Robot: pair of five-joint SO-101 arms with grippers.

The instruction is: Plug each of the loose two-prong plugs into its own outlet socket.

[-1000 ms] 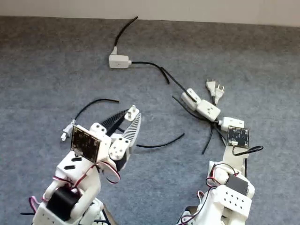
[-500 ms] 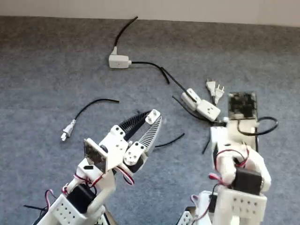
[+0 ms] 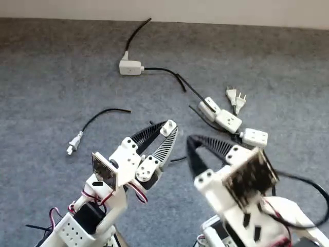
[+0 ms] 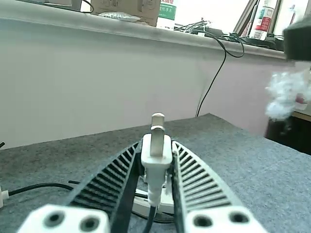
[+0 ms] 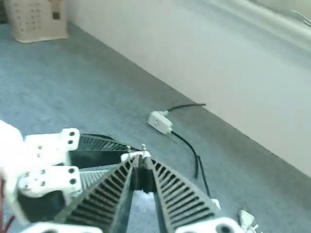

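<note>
My left gripper (image 4: 156,144) is clamped on a white two-prong plug (image 4: 156,151), whose prongs stick out beyond my fingertips, held above the grey carpet (image 3: 51,92) near the middle. My right gripper (image 5: 139,164) hovers just to its right, fingers pressed together with nothing between them (as far as I can see). Another loose plug (image 3: 73,143) lies to the left, and a pair of plugs (image 3: 231,94) lies far right beside three outlet sockets (image 3: 228,121)

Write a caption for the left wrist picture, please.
Left gripper shut on a white plug, prongs pointing forward, over the grey carpet.
</note>
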